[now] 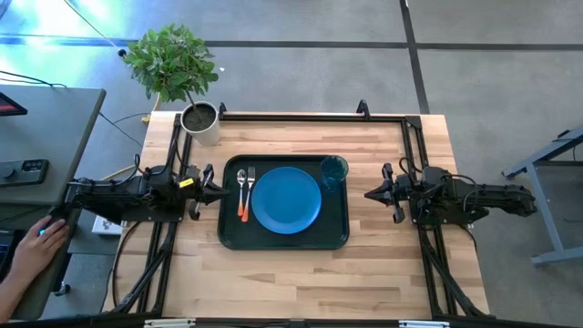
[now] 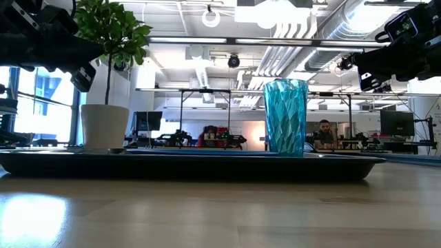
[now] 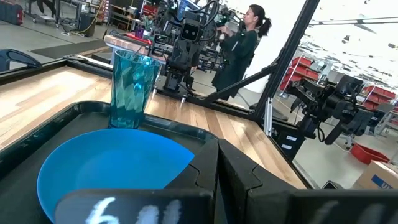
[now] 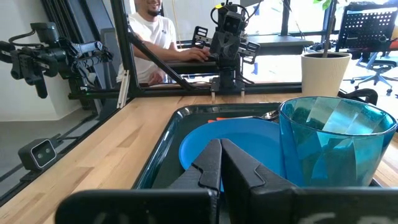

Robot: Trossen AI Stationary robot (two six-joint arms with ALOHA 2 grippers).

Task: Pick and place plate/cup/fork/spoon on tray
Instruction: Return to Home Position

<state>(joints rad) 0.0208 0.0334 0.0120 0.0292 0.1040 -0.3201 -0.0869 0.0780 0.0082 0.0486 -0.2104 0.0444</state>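
Note:
The dark green tray [image 1: 225,239] lies at the table's middle. The blue plate [image 1: 286,200] lies flat in it. The teal cup [image 1: 333,169] stands upright at the tray's far right corner. The fork [image 1: 250,191] and the spoon [image 1: 241,189] lie side by side in the tray, left of the plate, orange handles toward the near edge. My left gripper [image 1: 217,189] is shut and empty just left of the tray. My right gripper [image 1: 372,193] is shut and empty right of the tray.
A potted plant [image 1: 199,121] in a pale pot stands at the table's far left corner. A black frame [image 1: 301,117] runs along the far edge. A person's hand [image 1: 36,244] rests at a desk left of the table.

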